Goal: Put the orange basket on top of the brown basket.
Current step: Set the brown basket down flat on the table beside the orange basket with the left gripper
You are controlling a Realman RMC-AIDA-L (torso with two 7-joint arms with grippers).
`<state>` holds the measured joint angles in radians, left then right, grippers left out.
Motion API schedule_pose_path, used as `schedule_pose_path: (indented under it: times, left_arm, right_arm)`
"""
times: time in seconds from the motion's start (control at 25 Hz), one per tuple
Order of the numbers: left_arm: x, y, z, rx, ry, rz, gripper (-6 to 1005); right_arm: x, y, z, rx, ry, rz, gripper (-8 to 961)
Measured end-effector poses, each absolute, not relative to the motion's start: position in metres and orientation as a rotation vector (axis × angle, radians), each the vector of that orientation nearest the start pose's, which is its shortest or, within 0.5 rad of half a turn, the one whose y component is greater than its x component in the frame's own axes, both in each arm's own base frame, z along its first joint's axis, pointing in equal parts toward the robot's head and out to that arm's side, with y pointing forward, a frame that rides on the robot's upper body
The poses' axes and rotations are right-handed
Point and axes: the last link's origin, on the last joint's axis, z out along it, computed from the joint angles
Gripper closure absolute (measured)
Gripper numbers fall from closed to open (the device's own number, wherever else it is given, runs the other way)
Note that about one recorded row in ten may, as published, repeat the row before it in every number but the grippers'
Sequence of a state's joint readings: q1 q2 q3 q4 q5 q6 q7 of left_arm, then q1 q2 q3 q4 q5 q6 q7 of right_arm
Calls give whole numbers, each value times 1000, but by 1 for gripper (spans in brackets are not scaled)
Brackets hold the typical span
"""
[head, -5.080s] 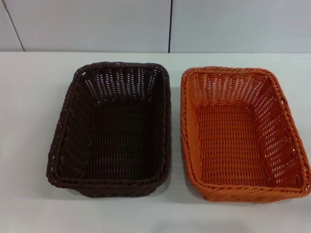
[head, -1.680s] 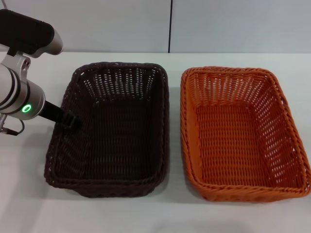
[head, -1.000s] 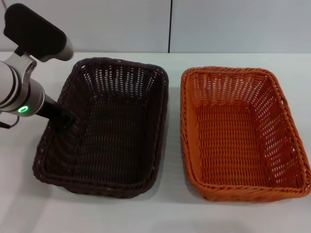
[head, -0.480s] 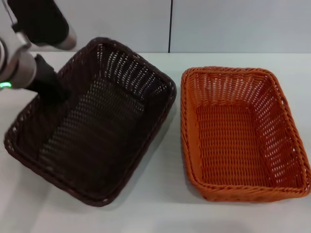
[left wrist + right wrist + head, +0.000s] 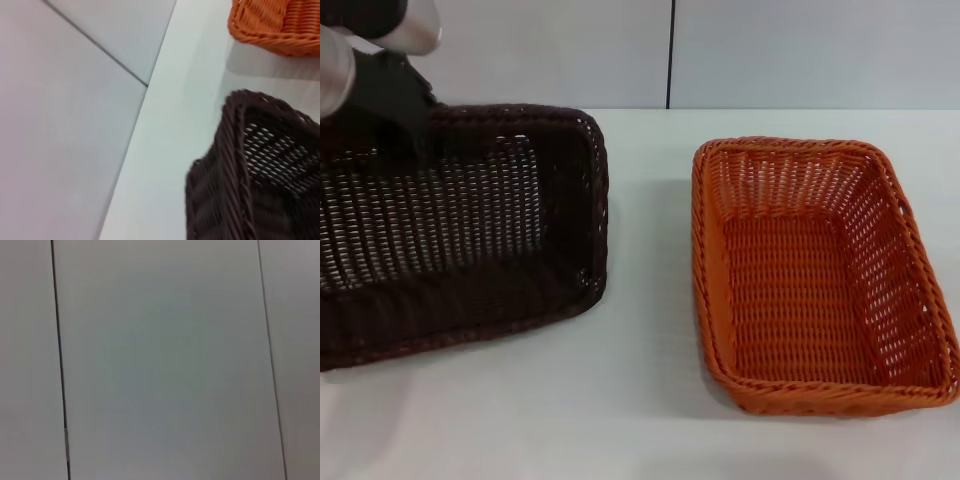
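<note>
The brown basket (image 5: 470, 220) hangs tilted at the far left of the head view, lifted off the table with its opening turned toward me. My left gripper (image 5: 408, 120) is shut on its upper rim, its dark fingers reaching down from the top left corner. In the left wrist view a corner of the brown basket (image 5: 250, 170) fills the foreground. The orange basket (image 5: 800, 290) sits flat and upright on the table at the right, with nothing in it; its corner (image 5: 280, 25) also shows in the left wrist view. My right gripper is out of view.
The white table (image 5: 640, 400) stretches between and in front of the two baskets. A pale panelled wall (image 5: 770, 50) runs along its far edge. The right wrist view shows only wall panels (image 5: 160, 360).
The left arm came in, took the brown basket's left rim, and has lifted and swung it to the left, tipping it up. The orange basket has not moved.
</note>
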<state>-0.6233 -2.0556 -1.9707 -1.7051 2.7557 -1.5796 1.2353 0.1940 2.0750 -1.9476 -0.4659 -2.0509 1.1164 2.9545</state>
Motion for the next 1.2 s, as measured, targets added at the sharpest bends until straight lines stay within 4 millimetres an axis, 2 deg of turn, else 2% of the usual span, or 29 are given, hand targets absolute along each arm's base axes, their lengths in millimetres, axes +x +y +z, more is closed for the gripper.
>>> schedule_pose_path:
  times: [0.12, 0.6, 0.8, 1.2]
  left_arm:
    - [-134, 379, 112, -2430, 130, 590, 803]
    - [-120, 365, 113, -2486, 266, 626, 812]
    - [-117, 362, 105, -2542, 307, 616, 813]
    - [-107, 371, 85, -2636, 327, 584, 815]
  right_arm:
    - [385, 287, 49, -1003, 677, 531, 227]
    - [380, 293, 49, -1007, 672, 550, 227]
    - [380, 293, 48, -1011, 672, 549, 227]
    - [382, 294, 47, -1020, 683, 538, 227]
